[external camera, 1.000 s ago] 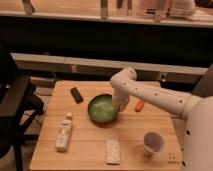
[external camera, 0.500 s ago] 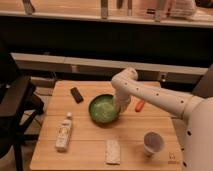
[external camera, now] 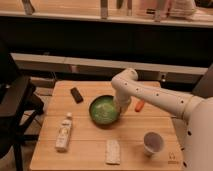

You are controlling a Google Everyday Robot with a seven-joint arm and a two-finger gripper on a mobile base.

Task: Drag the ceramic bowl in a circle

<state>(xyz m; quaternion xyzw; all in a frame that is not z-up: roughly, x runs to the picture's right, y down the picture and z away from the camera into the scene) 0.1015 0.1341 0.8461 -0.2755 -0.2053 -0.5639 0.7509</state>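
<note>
The ceramic bowl (external camera: 104,109) is a round, shallow green dish with a dark rim and paler speckled inside. It sits near the middle of the wooden table (external camera: 90,145). My gripper (external camera: 119,108) comes down from the white arm (external camera: 150,95) and sits at the bowl's right rim, touching it. The arm's wrist hides the fingertips.
A black remote-like bar (external camera: 76,94) lies at the back left. A white bottle (external camera: 64,132) lies at the front left. A pale wrapped packet (external camera: 113,151) lies at the front edge. A white cup (external camera: 153,142) stands front right. An orange object (external camera: 140,105) lies right of the arm. A dark chair (external camera: 12,105) stands left.
The bowl and the gripper have shifted very slightly toward the front of the table; otherwise nothing has visibly changed.
</note>
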